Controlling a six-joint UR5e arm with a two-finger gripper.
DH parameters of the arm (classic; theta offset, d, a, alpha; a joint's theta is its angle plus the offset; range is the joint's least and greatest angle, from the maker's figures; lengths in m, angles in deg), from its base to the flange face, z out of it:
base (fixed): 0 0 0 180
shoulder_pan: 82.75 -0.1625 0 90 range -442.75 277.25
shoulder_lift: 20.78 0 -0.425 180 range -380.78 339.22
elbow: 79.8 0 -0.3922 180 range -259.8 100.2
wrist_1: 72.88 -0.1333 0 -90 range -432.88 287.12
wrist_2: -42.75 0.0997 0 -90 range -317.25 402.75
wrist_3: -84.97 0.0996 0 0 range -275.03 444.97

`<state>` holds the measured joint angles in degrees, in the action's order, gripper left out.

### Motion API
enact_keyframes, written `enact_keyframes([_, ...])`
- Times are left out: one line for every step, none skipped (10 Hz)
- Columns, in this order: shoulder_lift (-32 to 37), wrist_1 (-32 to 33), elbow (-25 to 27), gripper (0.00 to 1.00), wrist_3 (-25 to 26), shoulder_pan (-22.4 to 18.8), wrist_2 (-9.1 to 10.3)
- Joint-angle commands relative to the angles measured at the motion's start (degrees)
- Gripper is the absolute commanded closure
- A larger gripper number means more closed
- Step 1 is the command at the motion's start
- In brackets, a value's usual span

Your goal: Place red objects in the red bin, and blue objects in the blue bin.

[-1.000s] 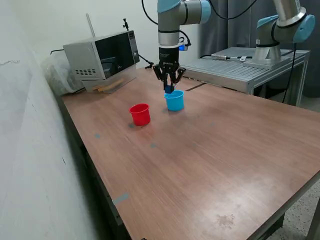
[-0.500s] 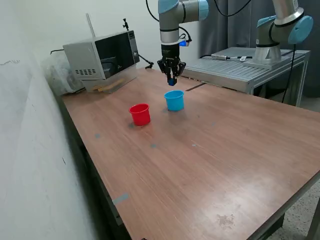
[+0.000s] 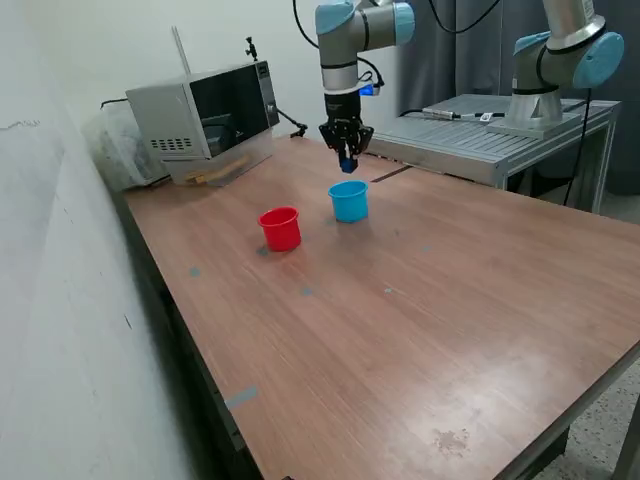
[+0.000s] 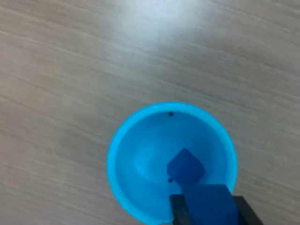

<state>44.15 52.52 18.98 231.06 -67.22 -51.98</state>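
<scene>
My gripper (image 3: 347, 163) hangs above the light blue cup (image 3: 349, 201) and is shut on a small dark blue cube (image 3: 347, 166). In the wrist view the gripper (image 4: 209, 213) holds that cube (image 4: 206, 199) between two dark fingers (image 4: 180, 211) over the cup's rim (image 4: 117, 140). A second dark blue cube (image 4: 186, 166) lies inside the light blue cup. The red cup (image 3: 280, 228) stands upright on the table, to the exterior view's left of the blue cup. No red cube shows in either view; the inside of the red cup is hidden.
A microwave (image 3: 205, 115) stands at the back on the exterior view's left. A second arm (image 3: 560, 60) sits on a grey metal bench (image 3: 480, 130) behind the wooden table (image 3: 420, 320). A wall runs along the exterior view's left.
One second ago the gripper stood by the blue cup with its jaws shut. It has since moved sideways and come down a little, and it is now above the cup.
</scene>
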Motion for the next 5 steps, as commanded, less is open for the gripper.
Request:
enact_keyframes([0.02, -0.25, 0.63, 0.0, -0.46, 1.16, 0.43])
enact_keyframes([0.11, -0.25, 1.24, 0.0, -0.72, 1.52, 0.34])
enact_keyframes([0.19, -0.25, 1.25, 0.0, -0.55, 1.61, 0.34])
enact_keyframes([0.37, -0.25, 1.33, 0.0, -0.03, 1.35, 0.34])
enact_keyframes([0.81, -0.25, 1.77, 0.0, 0.32, 1.08, 0.34])
